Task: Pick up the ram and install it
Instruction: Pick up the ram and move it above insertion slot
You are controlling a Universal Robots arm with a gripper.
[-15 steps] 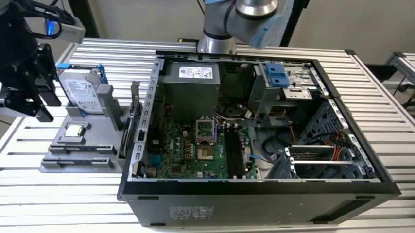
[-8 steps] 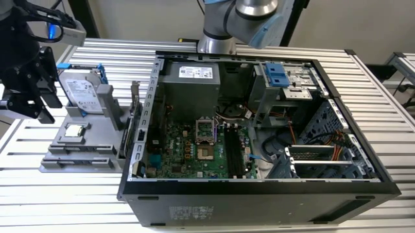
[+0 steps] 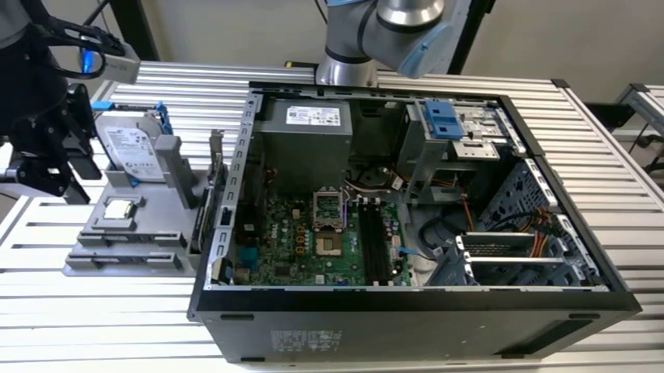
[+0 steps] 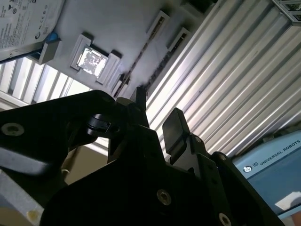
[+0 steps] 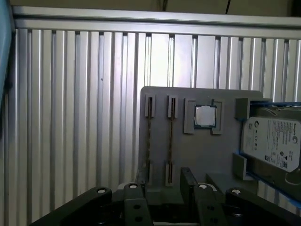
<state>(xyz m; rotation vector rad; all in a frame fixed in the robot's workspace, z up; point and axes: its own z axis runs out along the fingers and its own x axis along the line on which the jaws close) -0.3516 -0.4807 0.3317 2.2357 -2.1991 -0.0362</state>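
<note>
- Robot arm's gripper (image 4: 157, 107) hangs over a grey holder (image 5: 202, 155) on a ribbed metal table (image 3: 104, 326), fingers (image 5: 188, 181) spread apart w/ open space btwn them.
- The ram (image 5: 170, 139) stands on edge in one of the holder's two narrow slots and shows as a thin line in the first wrist view. A second stick (image 5: 149, 139) sits in the slot just beside it, parallel.
- In both wrist views the fingertips point toward the near end of the two slots. Which stick they line up w/ can't be told.
- On the same holder, a small square chip (image 5: 205, 116) lies flat in its own recess next to the slots. A hard drive (image 5: 273, 146) in a blue frame sits on the chip's far side, away from the ram.
- In the exterior view, the holder is at the view's left, just beside an open PC case (image 3: 415, 311) lying on its side.
- Inside the case, a green circuit board (image 3: 301, 241) faces up, w/ long black slots (image 3: 375, 241) running along its edge toward the view's right.
- Ram and board slots are well apart, w/ the case wall btwn them.
</note>
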